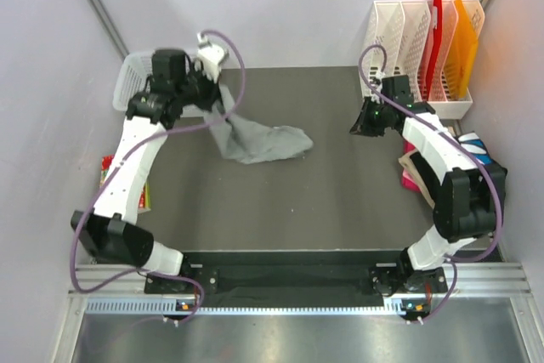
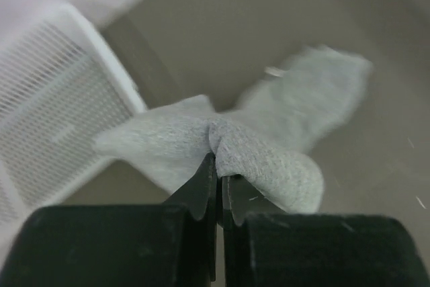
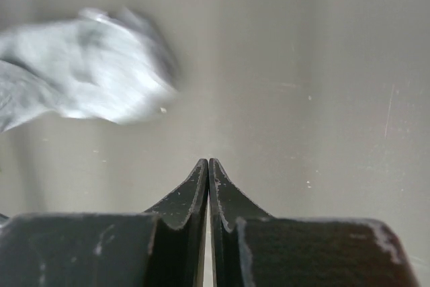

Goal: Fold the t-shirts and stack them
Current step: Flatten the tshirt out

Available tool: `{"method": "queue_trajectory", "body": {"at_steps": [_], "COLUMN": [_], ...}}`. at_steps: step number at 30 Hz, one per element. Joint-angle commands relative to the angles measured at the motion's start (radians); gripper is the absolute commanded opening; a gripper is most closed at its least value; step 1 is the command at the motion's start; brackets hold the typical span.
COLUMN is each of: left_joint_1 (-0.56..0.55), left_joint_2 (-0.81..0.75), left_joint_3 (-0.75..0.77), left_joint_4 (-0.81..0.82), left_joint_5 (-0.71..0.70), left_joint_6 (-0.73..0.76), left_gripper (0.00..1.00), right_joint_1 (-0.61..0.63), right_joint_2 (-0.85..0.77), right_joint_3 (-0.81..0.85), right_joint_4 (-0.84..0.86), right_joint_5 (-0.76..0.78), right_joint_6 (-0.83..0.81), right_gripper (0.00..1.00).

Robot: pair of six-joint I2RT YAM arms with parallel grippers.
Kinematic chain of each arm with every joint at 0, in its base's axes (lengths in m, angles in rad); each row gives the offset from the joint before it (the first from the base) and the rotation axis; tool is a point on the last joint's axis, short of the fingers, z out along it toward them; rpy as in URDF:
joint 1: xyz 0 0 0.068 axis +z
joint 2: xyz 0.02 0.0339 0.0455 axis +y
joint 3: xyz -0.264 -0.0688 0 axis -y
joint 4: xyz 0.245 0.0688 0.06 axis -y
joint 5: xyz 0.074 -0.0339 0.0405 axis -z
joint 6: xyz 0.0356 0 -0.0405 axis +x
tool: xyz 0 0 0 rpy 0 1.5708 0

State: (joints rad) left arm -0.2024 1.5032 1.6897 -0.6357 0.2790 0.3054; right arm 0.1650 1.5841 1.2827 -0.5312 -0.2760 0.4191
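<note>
Surface: dark grey table (image 1: 323, 201), pale walls on three sides.
Left fingers: the left gripper (image 2: 215, 160) has its jaws pressed together on a pinched fold of the grey t-shirt (image 2: 269, 159); cloth bulges out on both sides of the tips.
Grey t-shirt: lifted at the pinch near the far-left corner; the rest trails down and right onto the table in a crumpled heap (image 1: 263, 144) – left of centre, unfolded.
Right fingers: the right gripper (image 3: 207, 163) has its jaws closed tip to tip with nothing between them; bare table lies below, and the blurred grey cloth is off to its upper left.
Right arm: reaches in from the right edge, gripper (image 1: 365, 125) well apart from the grey t-shirt.
Left surroundings: white mesh basket (image 2: 54, 119) just beside the left gripper, at the table's far-left corner.
Right surroundings: other shirts (image 1: 412, 178) – pink, tan, blue-and-white – piled at the right edge, partly hidden by the arm; file racks (image 1: 408, 31) at the far-right corner.
</note>
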Motion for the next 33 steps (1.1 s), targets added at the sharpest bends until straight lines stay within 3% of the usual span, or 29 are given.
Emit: {"method": "queue_trajectory", "body": {"at_steps": [1,6,9,16,33], "left_joint_1": [-0.042,-0.04,-0.042,-0.042,-0.04], "left_joint_2": [-0.153,-0.204,-0.204,-0.207,-0.363], "left_joint_3": [-0.258,-0.439,-0.461,-0.489,-0.643], "left_joint_4": [-0.105,-0.117,-0.145,-0.179,-0.291], "left_joint_5": [0.111,0.097,0.078,0.043,-0.046], "left_joint_6": [0.009,-0.002,0.006,0.017,0.081], "left_gripper": [0.0,0.0,0.0,0.0,0.0], "right_joint_1": [-0.002,0.014,0.048,0.12,0.14], "right_joint_2": [0.085,0.168,0.213,0.414,0.746], "right_joint_3": [0.047,0.086,0.104,0.272,0.573], "right_joint_4": [-0.068,-0.102,-0.085,-0.003,0.224], "right_joint_5": [0.018,-0.014,-0.064,-0.253,-0.44], "right_joint_6": [-0.028,-0.039,-0.023,0.072,0.371], "right_gripper": [0.06,0.23,0.32,0.36,0.35]}}
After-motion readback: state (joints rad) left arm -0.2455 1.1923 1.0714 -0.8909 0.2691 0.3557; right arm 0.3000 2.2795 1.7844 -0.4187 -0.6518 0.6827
